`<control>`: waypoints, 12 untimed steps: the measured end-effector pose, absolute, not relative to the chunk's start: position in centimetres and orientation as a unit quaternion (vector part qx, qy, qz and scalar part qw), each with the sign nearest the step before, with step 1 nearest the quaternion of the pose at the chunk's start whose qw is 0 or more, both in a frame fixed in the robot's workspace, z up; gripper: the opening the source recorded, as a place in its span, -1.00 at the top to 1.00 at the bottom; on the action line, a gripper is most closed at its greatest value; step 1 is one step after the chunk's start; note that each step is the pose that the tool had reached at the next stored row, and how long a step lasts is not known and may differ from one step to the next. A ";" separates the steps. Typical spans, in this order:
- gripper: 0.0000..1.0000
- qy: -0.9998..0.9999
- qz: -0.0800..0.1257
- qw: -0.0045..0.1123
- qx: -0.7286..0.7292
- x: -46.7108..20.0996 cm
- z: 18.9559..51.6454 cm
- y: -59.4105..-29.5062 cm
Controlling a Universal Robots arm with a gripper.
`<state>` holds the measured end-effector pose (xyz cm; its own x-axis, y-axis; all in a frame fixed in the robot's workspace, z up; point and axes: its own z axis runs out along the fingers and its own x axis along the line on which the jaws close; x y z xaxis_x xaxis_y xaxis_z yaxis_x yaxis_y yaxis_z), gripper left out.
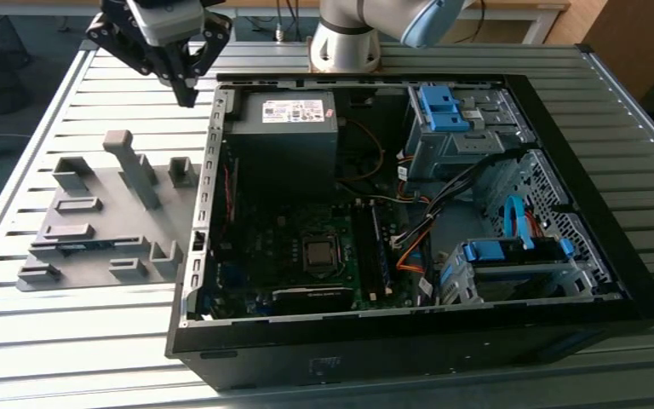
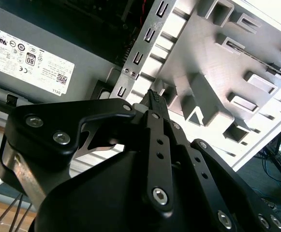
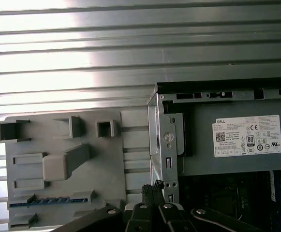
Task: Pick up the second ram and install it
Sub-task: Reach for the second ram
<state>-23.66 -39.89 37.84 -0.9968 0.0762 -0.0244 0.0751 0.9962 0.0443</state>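
Note:
The second ram is a thin dark green stick lying in a slot of the grey fixture plate, at the exterior view's left beside the open computer case. The first wrist view shows the ram as a bluish strip low on the plate. My gripper hangs high above the table, over the gap between the plate's far end and the case corner. Its fingers are shut, tips together, with nothing between them, as both wrist views of the gripper show.
The case lies on its side on a slatted metal table, motherboard exposed. A grey power supply fills the far corner beside the gripper. Blue drive-bay clips and cables sit at the exterior view's right. Upright grey blocks rise from the plate.

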 end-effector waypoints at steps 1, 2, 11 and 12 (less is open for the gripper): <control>0.79 0.999 0.022 0.013 0.038 -23.7 37.8 -39.9; 0.79 0.999 0.022 0.013 0.038 -23.7 37.8 -39.9; 0.79 0.999 0.022 0.013 0.038 -24.0 37.8 -39.9; 0.79 0.999 0.022 0.013 0.038 -24.1 37.8 -39.9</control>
<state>-24.06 -39.89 37.78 -0.9968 0.0762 -0.0245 0.0751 0.9962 0.0444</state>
